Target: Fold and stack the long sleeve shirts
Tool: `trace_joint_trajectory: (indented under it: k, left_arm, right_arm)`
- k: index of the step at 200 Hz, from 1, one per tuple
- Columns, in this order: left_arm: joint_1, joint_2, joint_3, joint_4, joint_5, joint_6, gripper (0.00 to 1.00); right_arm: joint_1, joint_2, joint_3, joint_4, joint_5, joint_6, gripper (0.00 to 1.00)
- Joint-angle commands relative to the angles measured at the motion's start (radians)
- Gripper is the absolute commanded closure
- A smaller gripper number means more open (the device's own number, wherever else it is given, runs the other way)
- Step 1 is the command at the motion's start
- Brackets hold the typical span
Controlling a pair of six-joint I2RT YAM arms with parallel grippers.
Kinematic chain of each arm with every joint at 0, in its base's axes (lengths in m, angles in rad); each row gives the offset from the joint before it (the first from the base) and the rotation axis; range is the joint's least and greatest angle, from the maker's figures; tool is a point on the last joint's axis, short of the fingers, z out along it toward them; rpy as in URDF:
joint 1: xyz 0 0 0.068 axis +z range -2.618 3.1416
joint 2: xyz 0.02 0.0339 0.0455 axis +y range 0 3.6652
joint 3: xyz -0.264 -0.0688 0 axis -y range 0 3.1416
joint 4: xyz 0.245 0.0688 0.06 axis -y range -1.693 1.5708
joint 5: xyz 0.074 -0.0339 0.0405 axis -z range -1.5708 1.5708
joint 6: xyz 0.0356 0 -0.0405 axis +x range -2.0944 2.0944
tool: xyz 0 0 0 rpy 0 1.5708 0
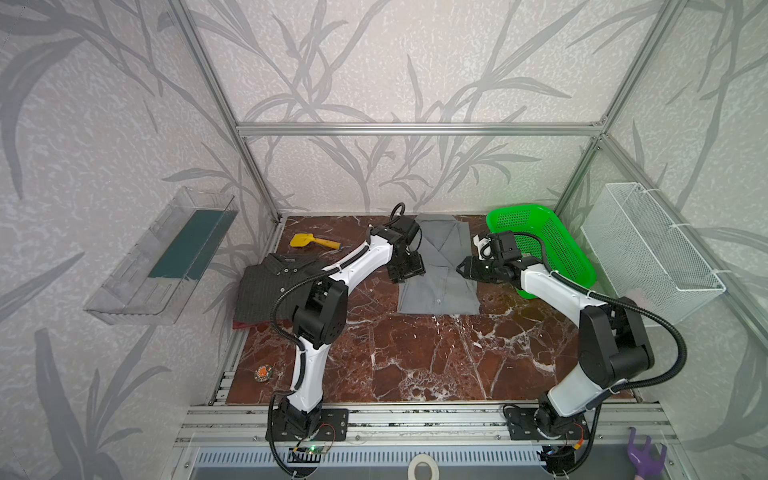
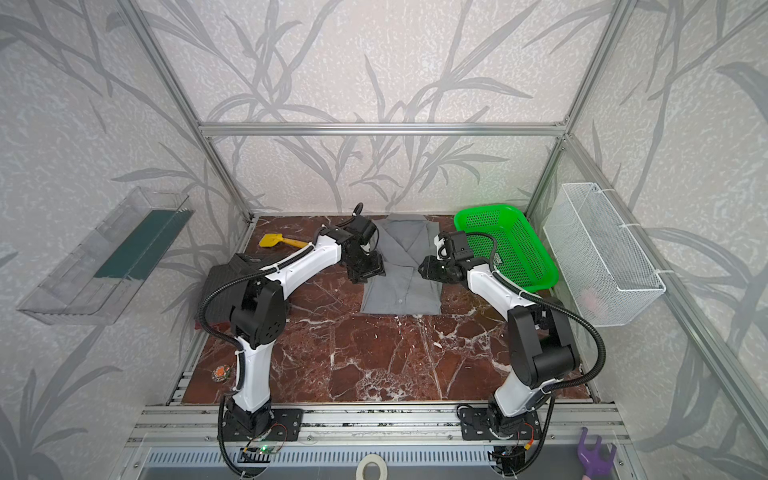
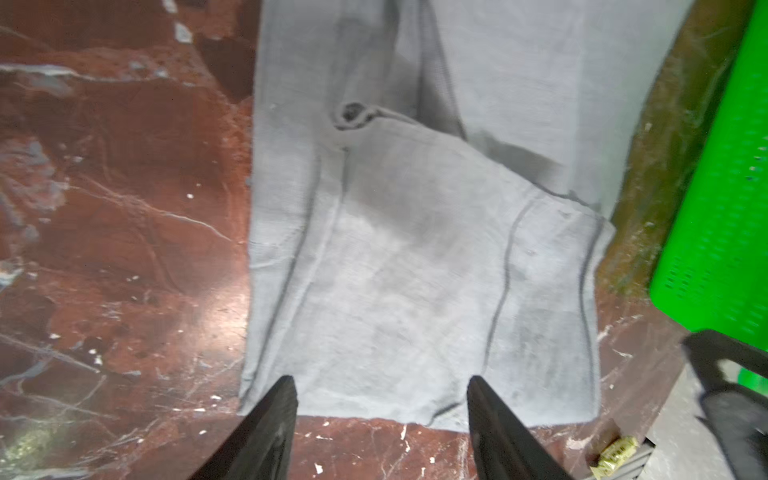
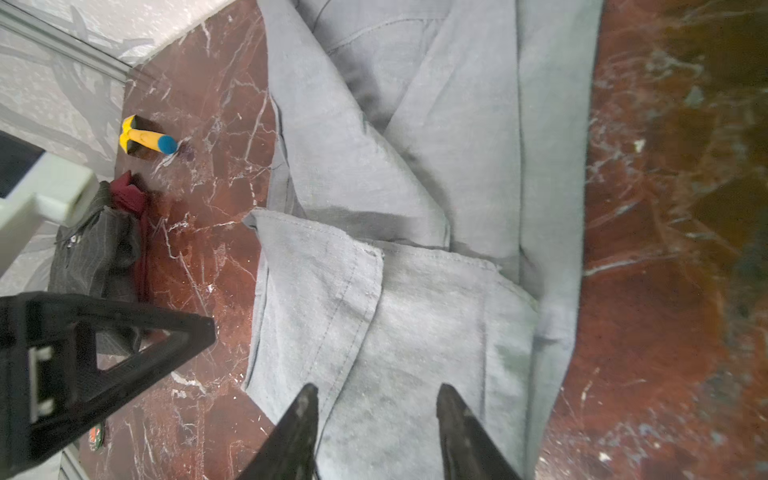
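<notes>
One light-grey shirt [image 1: 440,291] lies long axis front-to-back, collar [image 1: 436,226] seemingly rearward.

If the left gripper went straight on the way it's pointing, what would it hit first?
Most likely the light-grey button-up shirt: the left gripper, jaws open, points at its folded-over panel, with nothing visible between. How far above the cloth it hangs is unclear.
</notes>
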Motion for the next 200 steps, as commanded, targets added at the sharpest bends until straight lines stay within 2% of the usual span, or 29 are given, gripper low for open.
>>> trace_joint_trajectory:
  k: [1,55,67,81,115,168,185,200]
  left_arm:
    - [0.019,0.022,-0.003,0.023,-0.010,0.061,0.34]
    - [0.019,0.074,-0.018,0.055,-0.011,0.114,0.36]
    - [0.019,0.078,-0.027,0.066,-0.002,0.113,0.37]
    - [0.020,0.079,-0.038,0.076,0.002,0.112,0.39]
    - [0.026,0.074,-0.058,0.076,-0.006,0.101,0.43]
    - [0.030,0.015,-0.142,0.101,-0.038,0.082,0.43]
    - [0.029,-0.010,-0.174,0.105,-0.057,0.078,0.43]
    - [0.031,-0.036,-0.208,0.114,-0.066,0.071,0.43]
  right_arm:
    - [-0.013,0.050,-0.005,-0.111,0.036,-0.026,0.51]
    - [-0.026,0.146,0.004,-0.119,0.038,-0.040,0.51]
    - [-0.025,0.156,0.008,-0.112,0.025,-0.037,0.53]
    - [-0.025,0.161,0.005,-0.086,0.000,-0.029,0.63]
    - [-0.026,0.135,0.008,-0.017,-0.051,-0.018,1.00]
    - [-0.024,0.113,0.016,0.143,-0.120,-0.015,1.00]
    - [-0.022,0.112,-0.012,0.230,-0.097,-0.002,1.00]
    - [-0.025,0.153,-0.001,0.238,-0.053,-0.007,1.00]
